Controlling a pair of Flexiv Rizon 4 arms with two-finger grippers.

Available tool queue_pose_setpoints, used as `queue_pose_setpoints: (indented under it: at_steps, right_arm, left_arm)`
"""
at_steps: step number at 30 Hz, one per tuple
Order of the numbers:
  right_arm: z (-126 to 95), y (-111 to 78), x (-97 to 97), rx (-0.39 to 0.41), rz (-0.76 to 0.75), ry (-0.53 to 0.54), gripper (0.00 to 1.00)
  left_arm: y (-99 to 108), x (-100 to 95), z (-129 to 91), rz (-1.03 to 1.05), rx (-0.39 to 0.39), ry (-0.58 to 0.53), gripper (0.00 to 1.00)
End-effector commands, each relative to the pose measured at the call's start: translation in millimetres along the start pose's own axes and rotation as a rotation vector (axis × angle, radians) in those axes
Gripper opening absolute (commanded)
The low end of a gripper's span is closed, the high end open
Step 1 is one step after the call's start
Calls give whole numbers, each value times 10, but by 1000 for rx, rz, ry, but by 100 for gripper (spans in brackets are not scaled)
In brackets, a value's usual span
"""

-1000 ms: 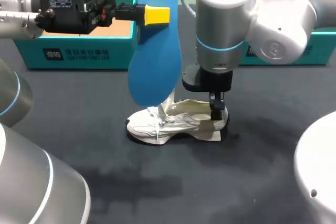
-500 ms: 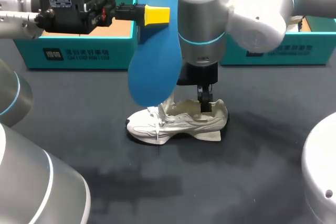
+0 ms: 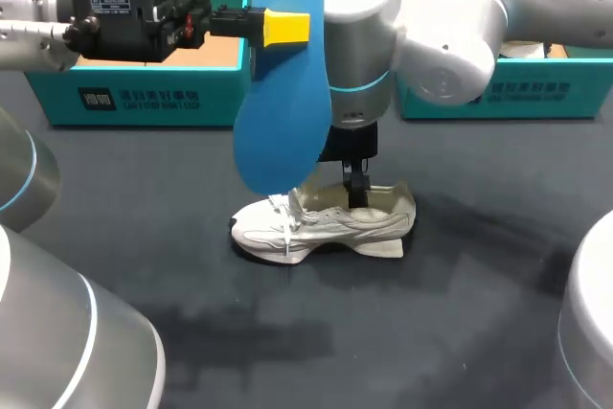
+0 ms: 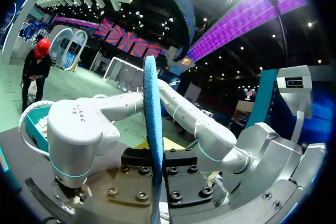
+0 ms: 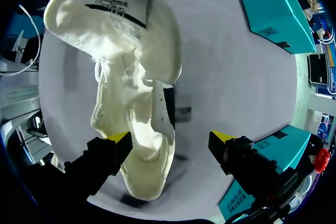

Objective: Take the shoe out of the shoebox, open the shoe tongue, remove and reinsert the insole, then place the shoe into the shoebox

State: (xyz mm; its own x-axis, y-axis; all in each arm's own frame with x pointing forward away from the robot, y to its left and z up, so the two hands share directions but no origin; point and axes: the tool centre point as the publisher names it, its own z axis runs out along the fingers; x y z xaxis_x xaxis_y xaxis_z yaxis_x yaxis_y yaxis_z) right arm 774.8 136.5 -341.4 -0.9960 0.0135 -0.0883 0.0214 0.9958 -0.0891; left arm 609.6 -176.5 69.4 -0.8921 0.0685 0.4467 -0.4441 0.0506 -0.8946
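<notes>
One long blue foam insole [image 3: 283, 112] stands up in the air, squeezed tight by our left fingers [image 3: 287, 28], high above the white lace-up shoe [image 3: 326, 227]. That shoe sits on the dark counter [image 3: 431, 332], outside the teal cardboard shoebox [image 3: 134, 102] behind it. Our right fingers [image 3: 356, 189] are spread wide apart over the shoe, one down at its opening.

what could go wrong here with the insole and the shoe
The insole hangs from the left claw, gripped high up, its low end well above the shoe; it may swing or slip. The open right claw has one finger over the shoe's heel end, so going down could crush or shove it.
</notes>
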Motion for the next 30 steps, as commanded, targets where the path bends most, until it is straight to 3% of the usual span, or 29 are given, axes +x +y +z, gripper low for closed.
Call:
queue_pose_setpoints:
  at_steps: [1,5,8,9,10,16,30]
  right_arm:
    - [160,85,-36,-3,-6,8,100]
    - [234,130,-54,-15,-18,11,98]
    - [277,173,-67,-16,-27,17,89]
    - [291,182,-72,-18,-29,22,82]
    - [301,190,-74,-19,-29,24,66]
    - [351,212,-70,-16,-32,37,0]
    - [240,91,-12,11,35,77,0]
  left_arm:
    - [-14,-13,17,0,-4,1,0]
    - [-14,-13,17,0,-4,1,0]
    - [-14,-13,17,0,-4,1,0]
    - [-14,-13,17,0,-4,1,0]
    - [-14,-13,17,0,-4,1,0]
    - [-14,-13,17,0,-4,1,0]
    - [-14,-13,17,0,-4,1,0]
